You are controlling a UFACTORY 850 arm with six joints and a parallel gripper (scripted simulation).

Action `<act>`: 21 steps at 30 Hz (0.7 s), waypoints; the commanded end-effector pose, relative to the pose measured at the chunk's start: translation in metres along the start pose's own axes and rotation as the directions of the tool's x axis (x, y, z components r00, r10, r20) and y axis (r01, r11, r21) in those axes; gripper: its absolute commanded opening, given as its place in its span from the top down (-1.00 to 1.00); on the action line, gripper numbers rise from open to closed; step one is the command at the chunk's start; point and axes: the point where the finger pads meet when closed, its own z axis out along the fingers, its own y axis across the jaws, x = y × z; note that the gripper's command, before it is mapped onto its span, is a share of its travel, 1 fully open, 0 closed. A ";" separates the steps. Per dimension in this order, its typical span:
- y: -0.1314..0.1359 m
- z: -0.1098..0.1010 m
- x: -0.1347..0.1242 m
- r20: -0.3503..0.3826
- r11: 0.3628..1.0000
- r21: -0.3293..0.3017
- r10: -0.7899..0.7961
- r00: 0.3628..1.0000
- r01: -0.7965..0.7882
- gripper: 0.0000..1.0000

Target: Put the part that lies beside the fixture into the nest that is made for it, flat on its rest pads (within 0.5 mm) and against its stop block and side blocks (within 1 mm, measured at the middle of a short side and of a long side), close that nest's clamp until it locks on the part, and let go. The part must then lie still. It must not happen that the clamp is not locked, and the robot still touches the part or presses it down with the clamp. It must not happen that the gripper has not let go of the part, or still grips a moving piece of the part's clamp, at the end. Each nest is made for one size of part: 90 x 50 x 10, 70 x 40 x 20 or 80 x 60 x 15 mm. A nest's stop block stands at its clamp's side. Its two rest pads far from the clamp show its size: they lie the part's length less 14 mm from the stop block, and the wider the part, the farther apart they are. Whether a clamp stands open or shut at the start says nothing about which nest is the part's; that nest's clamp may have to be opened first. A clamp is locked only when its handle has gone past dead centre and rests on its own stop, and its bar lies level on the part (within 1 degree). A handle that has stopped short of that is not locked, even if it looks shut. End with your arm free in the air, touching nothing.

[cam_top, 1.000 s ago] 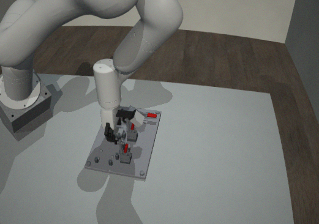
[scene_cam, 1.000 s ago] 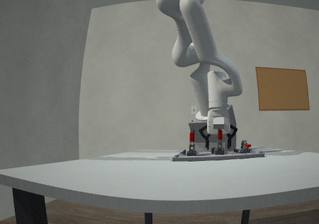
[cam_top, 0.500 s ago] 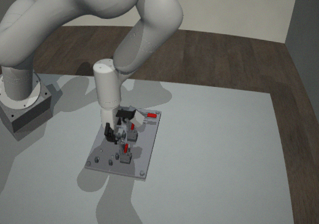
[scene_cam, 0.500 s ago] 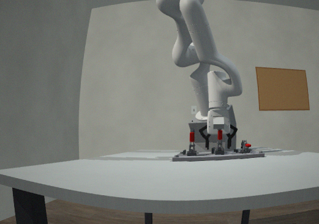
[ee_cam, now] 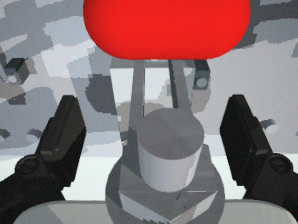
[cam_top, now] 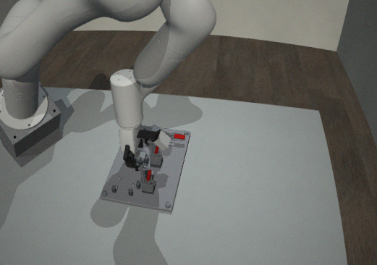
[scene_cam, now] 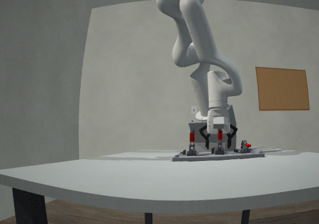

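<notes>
The part (ee_cam: 122, 85), a pale block, shows in the wrist view between my fingers, under the middle clamp's arm. My gripper (cam_top: 141, 157) (scene_cam: 218, 148) (ee_cam: 153, 112) is open, with pale gaps between each finger and the part's long sides. The middle clamp's red handle (cam_top: 156, 149) (scene_cam: 220, 134) (ee_cam: 166, 30) stands upright. Its arm ends in a thick grey cylinder (ee_cam: 170, 135) between my fingers, covering the part's far end. I cannot tell the arm's height over the part, nor contact with rest pads or blocks.
The fixture plate (cam_top: 174, 170) (scene_cam: 219, 158) carries two more clamps. One red handle (cam_top: 149, 175) (scene_cam: 191, 136) stands upright; the other red handle (cam_top: 179, 136) (scene_cam: 248, 145) lies nearly flat. Small dark blocks stand around the nests, one block (ee_cam: 201, 80) close beside the part.
</notes>
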 end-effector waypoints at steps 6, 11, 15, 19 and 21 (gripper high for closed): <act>0.000 -0.019 0.000 -0.001 1.000 0.000 0.000 1.000 0.000 -1.00; 0.000 -0.030 0.000 -0.001 1.000 0.000 0.000 1.000 0.000 -1.00; 0.000 -0.044 0.000 -0.001 1.000 0.000 0.000 1.000 0.000 -1.00; 0.000 -0.054 0.000 -0.001 1.000 0.000 0.000 1.000 0.000 -1.00; 0.000 -0.057 0.000 -0.001 1.000 0.000 0.000 1.000 0.000 -1.00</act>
